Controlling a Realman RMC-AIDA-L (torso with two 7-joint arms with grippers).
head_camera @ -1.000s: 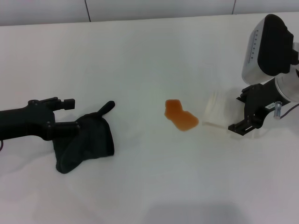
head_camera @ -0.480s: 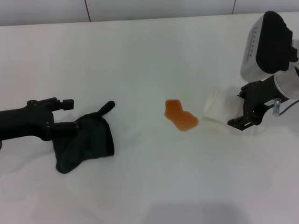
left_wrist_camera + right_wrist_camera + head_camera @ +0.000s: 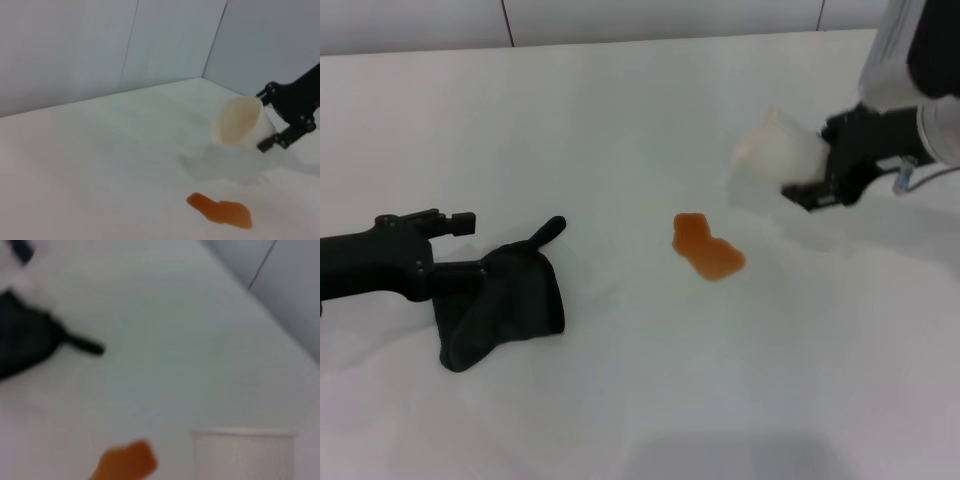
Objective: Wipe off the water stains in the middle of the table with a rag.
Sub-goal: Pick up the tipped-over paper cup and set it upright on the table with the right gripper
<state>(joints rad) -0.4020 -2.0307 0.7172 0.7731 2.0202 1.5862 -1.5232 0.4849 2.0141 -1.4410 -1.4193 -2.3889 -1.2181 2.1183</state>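
Water stains (image 3: 707,247) sit orange-brown near the middle of the table (image 3: 620,120), not yet wiped. From the puddle, the rag (image 3: 500,305) lies well apart toward nine o'clock, with the left gripper (image 3: 455,245) at its edge; whether its fingers pinch the cloth I cannot tell. Toward one o'clock the right gripper (image 3: 820,175) clasps a pale cup (image 3: 775,160), lifted and tipped (presumably carrying it clear so wiping has room).

A white desk (image 3: 620,110) fills the head view. Behind it stands a pale wall (image 3: 660,18) of flat panels split by thin dark vertical seams, meeting at a corner in the left wrist view.
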